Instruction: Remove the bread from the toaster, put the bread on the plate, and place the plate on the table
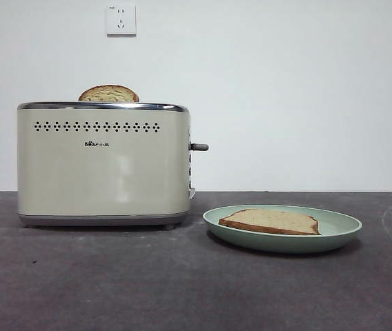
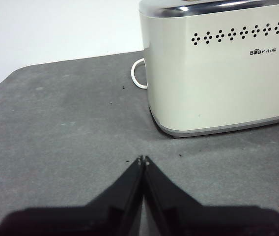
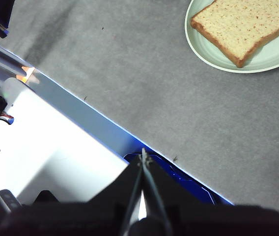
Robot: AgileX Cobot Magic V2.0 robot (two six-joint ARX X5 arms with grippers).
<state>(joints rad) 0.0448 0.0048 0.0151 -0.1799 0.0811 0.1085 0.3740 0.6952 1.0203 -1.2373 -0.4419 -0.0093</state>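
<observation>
On the table (image 1: 79, 276): bread (image 1: 270, 221) flat on plate (image 1: 341, 227) beside toaster (image 1: 103, 165).
Second slice (image 1: 108, 94) upright in slot; left gripper (image 2: 143, 160) and right gripper (image 3: 143, 156) pressed together, well clear.

One toaster (image 1: 103, 164) and one plate (image 1: 341, 231). Two bread slices: one in the toaster (image 1: 108, 94), one on the plate (image 1: 272, 221)
</observation>
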